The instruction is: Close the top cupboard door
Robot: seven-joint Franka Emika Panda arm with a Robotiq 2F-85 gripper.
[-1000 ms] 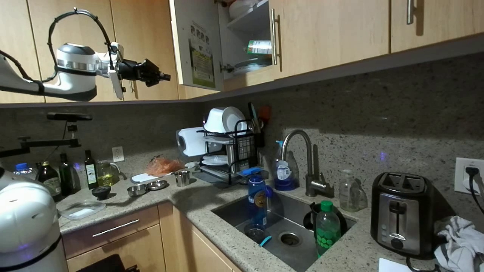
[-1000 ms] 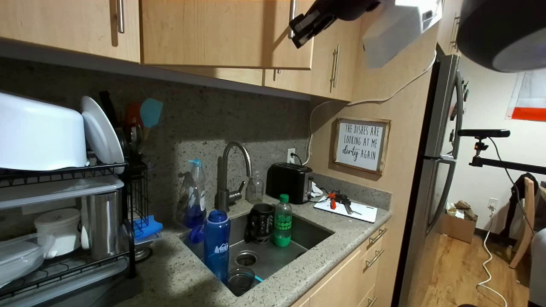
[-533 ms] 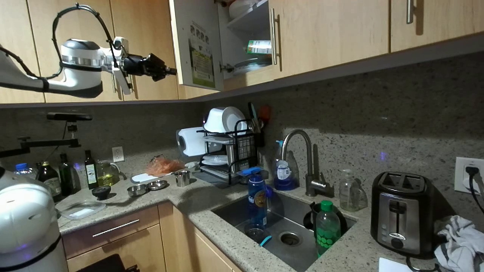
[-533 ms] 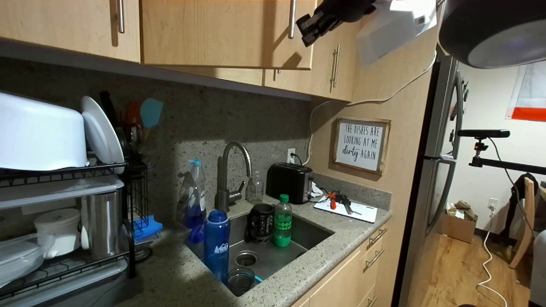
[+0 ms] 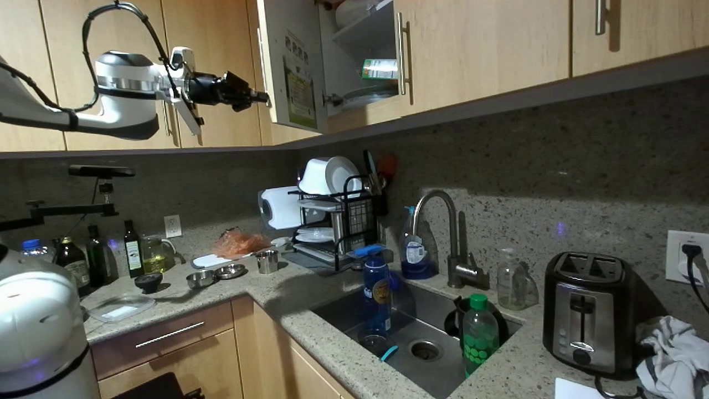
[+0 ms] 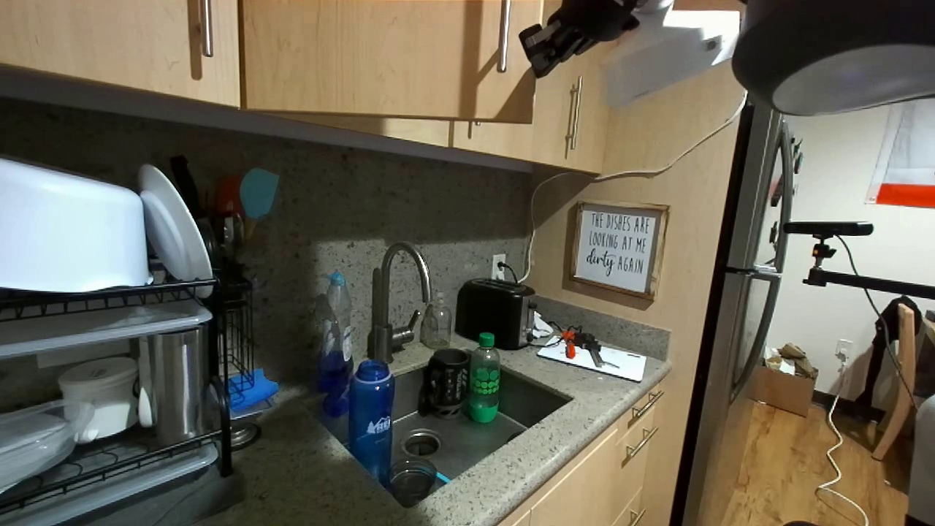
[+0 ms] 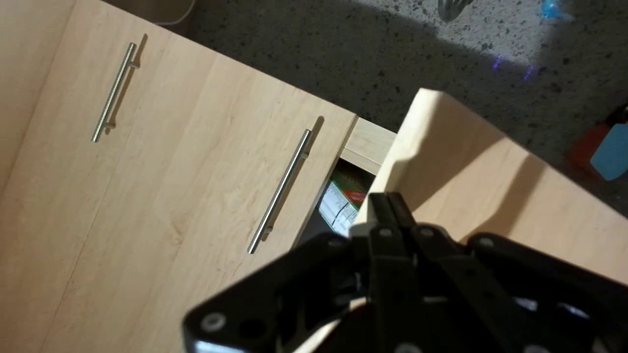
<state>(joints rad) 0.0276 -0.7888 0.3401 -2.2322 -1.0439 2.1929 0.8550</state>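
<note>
The top cupboard door stands ajar. Its inner face (image 5: pixel 299 72), with papers and a greenish picture, shows in an exterior view; its light-wood front (image 6: pixel 365 58) and silver bar handle (image 6: pixel 504 36) show in an exterior view. In the wrist view the door (image 7: pixel 574 211) angles out on the right and its handle is hidden. My gripper (image 5: pixel 267 98) is shut with nothing between its fingers. Its fingertips (image 7: pixel 391 198) are at the door's front face near the free edge and appear to touch it. The gripper also shows in an exterior view (image 6: pixel 537 51).
Behind the door, the cupboard holds a green-and-white box (image 5: pixel 380 69) and plates (image 5: pixel 368 95). A closed neighbouring door (image 5: pixel 482 50) with a bar handle (image 7: pixel 279 191) is beside the opening. Below are a dish rack (image 5: pixel 346 221), faucet (image 5: pixel 452 233), sink (image 5: pixel 407 360) and toaster (image 5: pixel 587 316).
My gripper has moved right in an exterior view, up to the door's front. The door's free edge has swung slightly inward in the last half second. The gripper stays shut.
</note>
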